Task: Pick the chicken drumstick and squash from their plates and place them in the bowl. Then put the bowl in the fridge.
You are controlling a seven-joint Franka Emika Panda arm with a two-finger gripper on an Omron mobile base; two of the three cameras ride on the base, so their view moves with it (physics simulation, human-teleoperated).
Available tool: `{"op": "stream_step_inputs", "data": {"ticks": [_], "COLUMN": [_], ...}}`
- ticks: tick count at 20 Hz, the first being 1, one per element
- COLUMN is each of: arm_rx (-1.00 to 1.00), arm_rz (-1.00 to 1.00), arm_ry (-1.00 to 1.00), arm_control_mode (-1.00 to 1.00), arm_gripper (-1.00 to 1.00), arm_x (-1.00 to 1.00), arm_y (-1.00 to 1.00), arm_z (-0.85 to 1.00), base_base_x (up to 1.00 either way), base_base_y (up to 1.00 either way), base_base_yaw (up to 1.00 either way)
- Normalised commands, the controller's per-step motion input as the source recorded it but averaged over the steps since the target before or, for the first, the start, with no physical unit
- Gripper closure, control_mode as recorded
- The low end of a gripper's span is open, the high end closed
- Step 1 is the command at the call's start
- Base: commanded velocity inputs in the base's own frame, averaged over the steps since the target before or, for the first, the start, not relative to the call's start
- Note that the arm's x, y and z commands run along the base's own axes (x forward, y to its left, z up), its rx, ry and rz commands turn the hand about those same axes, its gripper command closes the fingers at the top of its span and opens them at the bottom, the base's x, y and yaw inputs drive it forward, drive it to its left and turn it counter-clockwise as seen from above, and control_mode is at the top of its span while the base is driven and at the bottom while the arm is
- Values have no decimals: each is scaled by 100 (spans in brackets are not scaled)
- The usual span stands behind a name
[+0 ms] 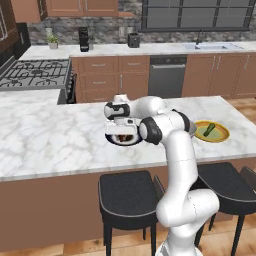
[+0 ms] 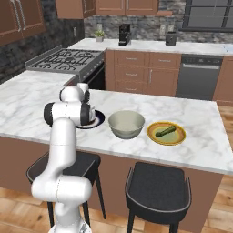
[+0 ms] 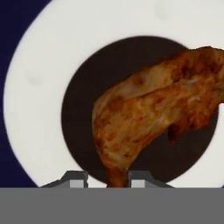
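Arm bent over the marble worktop [image 1: 50, 135], hand pointing down at the black plate [image 2: 98, 119] with the white ring and dark centre.

Gripper [image 3: 107, 183]: hand view shows the two dark tips at the bottom edge, set a narrow gap apart. The thin end of the chicken drumstick [image 3: 153, 118] sits in that gap, between the tips. Whether the tips press on it or merely flank it: cannot tell. The jaws are therefore close together, grip unconfirmed.

Drumstick: reddish-brown, lumpy, lies across the dark centre of the black plate, thick end running toward the upper right of the hand view and over the white ring. In the left base view a bit of it shows under the hand, on the plate [image 1: 121, 138].

Bowl [image 2: 126, 124]: pale grey-beige, upright on the worktop, just beside the black plate, between it and the yellow-orange plate [image 2: 178, 136]. Nothing visible inside it.

Squash [image 2: 165, 131]: small green oblong piece, lying on the yellow-orange plate, also seen in the left base view [image 1: 209, 129].

Two dark stools [image 2: 159, 186] stand in front of the worktop.
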Motion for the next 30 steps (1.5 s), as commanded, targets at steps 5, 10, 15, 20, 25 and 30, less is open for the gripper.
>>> {"op": "stream_step_inputs", "data": {"ticks": [5, 10, 15, 20, 25, 30], "arm_rx": [1, 2, 0, 0, 0, 0], "arm_rz": [-3, -2, 0, 0, 0, 0], "arm_ry": [-6, -2, 0, 0, -3, -8], "arm_control_mode": [-100, -100, -100, -100, -100, -100], "arm_gripper": [100, 100, 100, 100, 100, 100], "arm_x": [-20, -12, -11, -10, -18, -24], "arm_y": [-18, -21, -21, -23, -28, -38], "arm_z": [-36, 11, 30, 48, 45, 39], "base_base_x": [0, 0, 0, 0, 0, 0], "base_base_y": [0, 0, 0, 0, 0, 0], "base_base_yaw": [0, 0, 0, 0, 0, 0]}}
